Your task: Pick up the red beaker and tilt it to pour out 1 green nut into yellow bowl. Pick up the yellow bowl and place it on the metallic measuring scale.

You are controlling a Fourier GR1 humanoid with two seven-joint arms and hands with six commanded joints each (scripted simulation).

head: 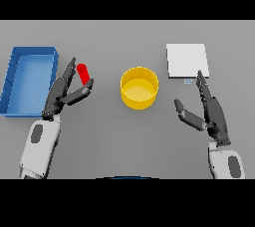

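The red beaker (83, 73) stands upright in the gap between the left hand's (61, 94) straight fingers and thumb, not yet clasped, left of the yellow bowl (140, 87), while the right hand (211, 111) rests open below the scale (187, 60).

A lab-style test bench is suggested: a plain grey table (124, 136) is laid out with a red beaker (83, 73), a blue tray (15, 79) and what appears to be a metallic measuring scale (187, 60) (its small display barely visible).
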